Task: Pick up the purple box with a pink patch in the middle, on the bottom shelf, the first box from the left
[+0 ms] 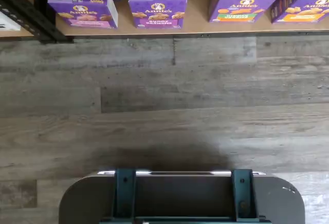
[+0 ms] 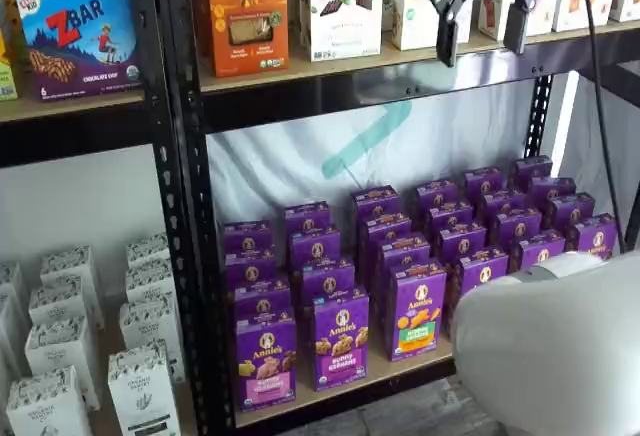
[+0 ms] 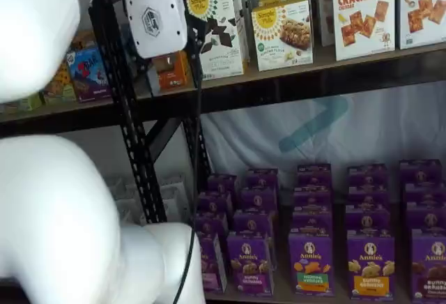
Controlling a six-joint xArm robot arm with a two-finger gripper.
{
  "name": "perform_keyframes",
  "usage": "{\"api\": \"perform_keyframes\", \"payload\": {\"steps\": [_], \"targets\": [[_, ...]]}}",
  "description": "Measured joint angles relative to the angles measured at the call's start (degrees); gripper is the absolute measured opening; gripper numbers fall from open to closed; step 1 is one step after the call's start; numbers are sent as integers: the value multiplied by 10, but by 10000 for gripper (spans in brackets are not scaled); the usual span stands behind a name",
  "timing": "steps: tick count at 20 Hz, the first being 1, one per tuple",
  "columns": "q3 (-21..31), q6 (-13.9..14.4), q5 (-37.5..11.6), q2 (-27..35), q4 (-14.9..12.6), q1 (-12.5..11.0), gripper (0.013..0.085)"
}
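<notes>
The purple box (image 2: 266, 361) stands at the front left end of the bottom shelf (image 2: 400, 374), rows of like boxes to its right and behind it, while the gripper (image 2: 480, 18) hangs well above, before the upper shelf (image 2: 330, 64).

purple box (image 2: 266, 360), pink band, tan bottom shelf (image 2: 400, 368)

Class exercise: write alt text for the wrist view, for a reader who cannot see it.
Four purple snack boxes stand along the edge of the bottom shelf, above grey wood-look flooring. The purple box with the pink label band stands at one end, beside a black rack upright.
</notes>
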Motion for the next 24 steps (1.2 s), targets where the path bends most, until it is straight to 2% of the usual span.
{"api": "perform_keyframes", "payload": {"steps": [6, 12, 19, 22, 24], "targets": [[59, 30, -40, -13, -7, 30, 850], [129, 41, -91, -21, 4, 38, 850], [225, 58, -192, -35, 12, 52, 850], [259, 70, -231, -23, -2, 64, 850], [285, 71, -269, -21, -4, 63, 850]]}}
